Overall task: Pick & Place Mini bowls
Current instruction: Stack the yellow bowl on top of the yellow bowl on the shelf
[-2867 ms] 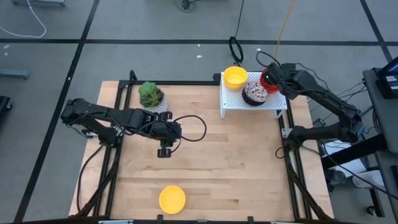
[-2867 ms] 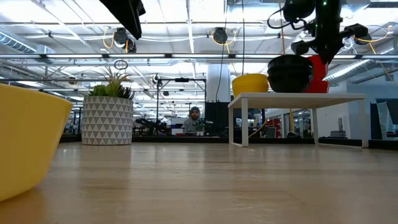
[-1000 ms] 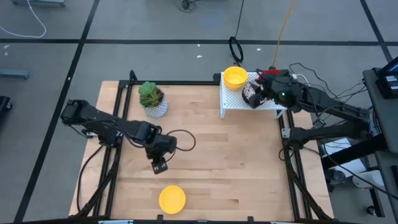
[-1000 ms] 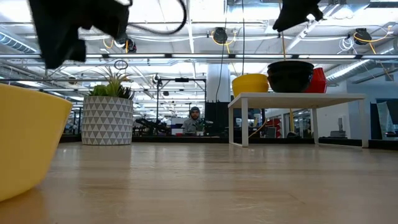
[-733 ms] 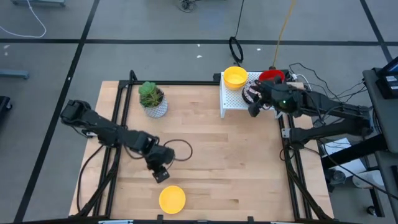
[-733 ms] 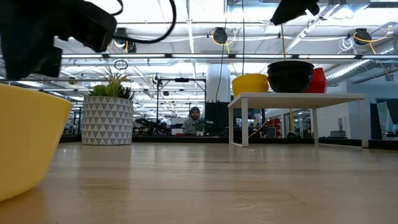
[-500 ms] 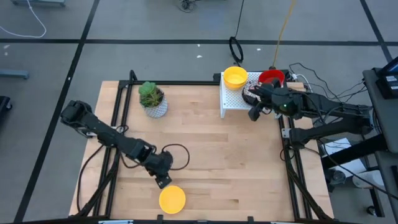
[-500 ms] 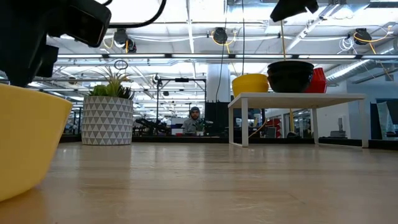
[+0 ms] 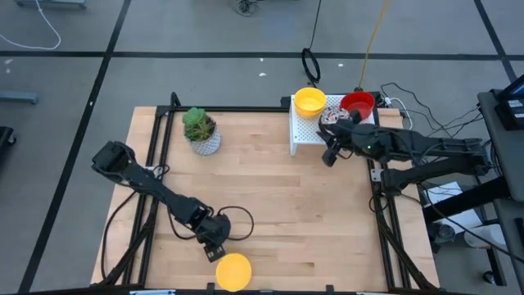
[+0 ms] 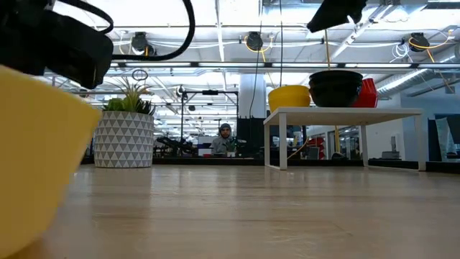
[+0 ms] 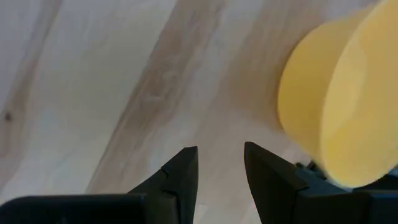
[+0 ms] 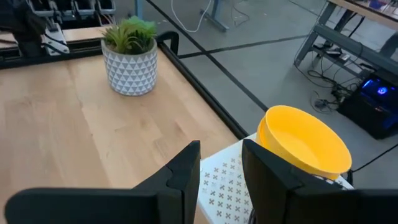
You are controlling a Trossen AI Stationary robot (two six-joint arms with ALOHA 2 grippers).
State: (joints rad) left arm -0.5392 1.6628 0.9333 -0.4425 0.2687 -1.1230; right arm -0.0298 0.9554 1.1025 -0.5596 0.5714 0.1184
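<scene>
Yellow bowl (image 9: 234,271) at near table edge, just beside left gripper (image 9: 214,243), on its near-right side.
Fingers narrow gap, holding nothing; right gripper (image 9: 329,154) far off by white shelf (image 9: 304,131), narrow too.

Glossy yellow bowl (image 11: 339,106) (plastic-looking), matt pale wood table (image 9: 286,205)

Three stacks of bowls (image 9: 309,102) on the shelf (image 9: 304,131); apparently one bowl (image 9: 234,270) at the table's (image 9: 295,205) front edge
</scene>
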